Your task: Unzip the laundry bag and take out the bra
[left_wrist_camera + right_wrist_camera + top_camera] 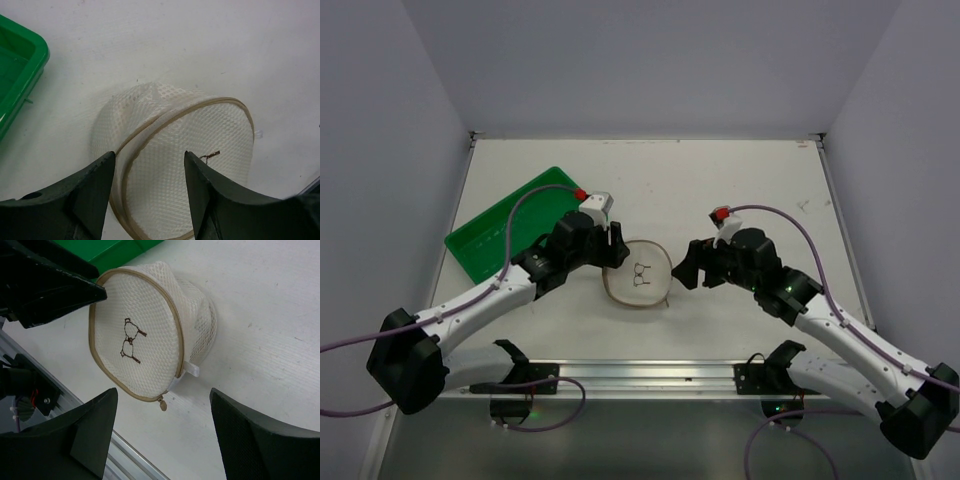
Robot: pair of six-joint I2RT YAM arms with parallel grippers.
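By our reckoning we are at the very start of the job. The laundry bag (638, 274) sits at the middle of the table (750, 180), between the two arms and near the green tray (505, 235), with its face turned up and toward the front edge of the table. On that face we can read the small dark bra drawing (130, 340). The tan zip (181, 345) runs unbroken round the rim wherever we can follow it. Its pull (163, 404) hangs at the lower edge just under a small white tab (191, 369), so we take the bag to be fully zipped. No bra shows outside the bag, and through the mesh we cannot make one out. The left jaws stand apart with the bag's rim showing between the fingers (95, 195). One fingertip looks to be at the far side of the rim, though we cannot tell if it touches. The right jaws gape wide on the opposite side, short of the bag, with nothing between them. Neither arm holds anything. So nothing of the task is done yet, as we see it. The bag has to be steadied, the pull caught and drawn round the rim, the mesh opened, and the bra lifted out.
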